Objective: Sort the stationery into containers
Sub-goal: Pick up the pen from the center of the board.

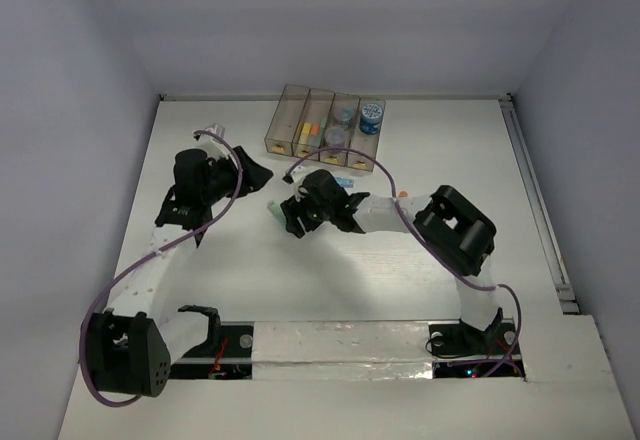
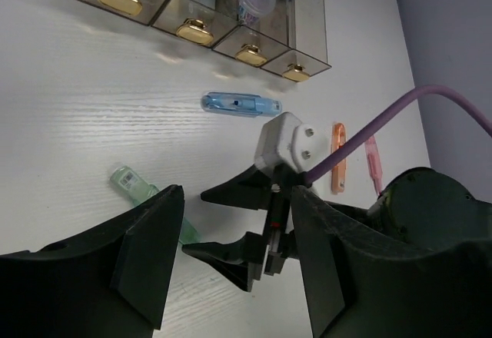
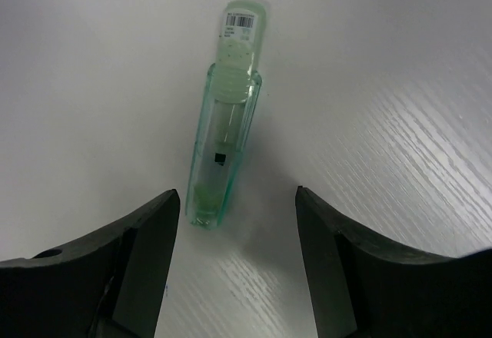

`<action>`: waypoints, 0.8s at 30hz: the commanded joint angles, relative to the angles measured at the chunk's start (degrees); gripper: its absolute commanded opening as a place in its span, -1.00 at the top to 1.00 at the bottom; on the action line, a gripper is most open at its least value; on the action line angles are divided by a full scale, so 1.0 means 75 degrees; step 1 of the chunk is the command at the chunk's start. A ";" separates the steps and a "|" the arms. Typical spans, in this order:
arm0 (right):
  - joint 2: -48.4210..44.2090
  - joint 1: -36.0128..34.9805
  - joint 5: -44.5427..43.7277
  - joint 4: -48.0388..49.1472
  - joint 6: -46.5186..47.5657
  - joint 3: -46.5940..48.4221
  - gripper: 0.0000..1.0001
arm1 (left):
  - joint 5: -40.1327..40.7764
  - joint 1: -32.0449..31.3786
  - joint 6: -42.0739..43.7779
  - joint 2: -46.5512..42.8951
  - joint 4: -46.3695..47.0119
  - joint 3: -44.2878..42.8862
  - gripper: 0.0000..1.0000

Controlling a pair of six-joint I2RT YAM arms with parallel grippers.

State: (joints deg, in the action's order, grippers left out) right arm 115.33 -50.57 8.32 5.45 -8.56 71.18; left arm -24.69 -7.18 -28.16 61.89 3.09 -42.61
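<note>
One green stick [image 3: 223, 123] lies flat; barcoded end away from right gripper [image 3: 234, 198].

Wht tbl [image 1: 260, 280], grey walls [image 1: 70, 70]

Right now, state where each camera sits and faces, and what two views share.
Top external: above, behind the robot, looking down on table, bins, left tool, right tool.
Left wrist: high over the table, facing bins and right tool; own fingers show.
Right wrist: looking down at green stick; own fingers show.
Shared: green stick in both wrist views.
</note>
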 commanded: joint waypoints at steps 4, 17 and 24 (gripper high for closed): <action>0.0478 -0.0418 -0.0628 -0.0351 0.1047 0.0681 -0.32 | -0.0073 0.0043 0.0298 -0.1066 0.0103 -0.0131 -0.09; 0.0609 -0.0418 -0.1566 -0.0224 0.1867 0.0495 0.58 | -0.0071 0.0184 0.0017 -0.1279 0.0185 0.0056 -0.02; -0.1476 -0.0418 -0.1157 0.0327 0.2090 -0.0547 0.75 | -0.0692 0.0184 -0.0510 -0.0975 0.0735 0.0407 0.02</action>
State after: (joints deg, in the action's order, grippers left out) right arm 113.10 -53.71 -1.06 5.13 5.23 69.04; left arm -26.76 -6.15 -29.69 53.82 4.45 -40.84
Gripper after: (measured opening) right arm 0.323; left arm 0.495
